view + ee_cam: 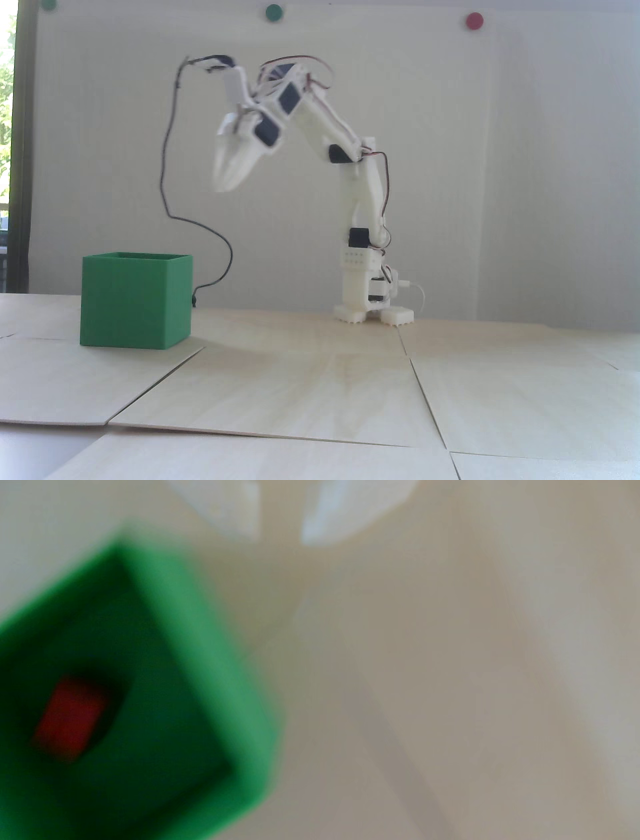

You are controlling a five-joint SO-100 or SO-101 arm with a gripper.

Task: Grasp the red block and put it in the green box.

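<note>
The green box (136,299) stands at the left of the wooden table in the fixed view. In the blurred wrist view the green box (194,660) fills the lower left, and the red block (71,719) lies on its floor inside. The block is hidden by the box wall in the fixed view. My white gripper (220,186) hangs high in the air, up and to the right of the box, pointing down. In the wrist view the gripper (280,537) enters from the top edge with a bare gap between its two fingertips; it is open and empty.
The arm's base (372,310) stands at the table's back middle. A black cable (170,210) loops from the wrist down behind the box. Seams (420,395) run between the wooden table panels. Coloured dots are on the wall.
</note>
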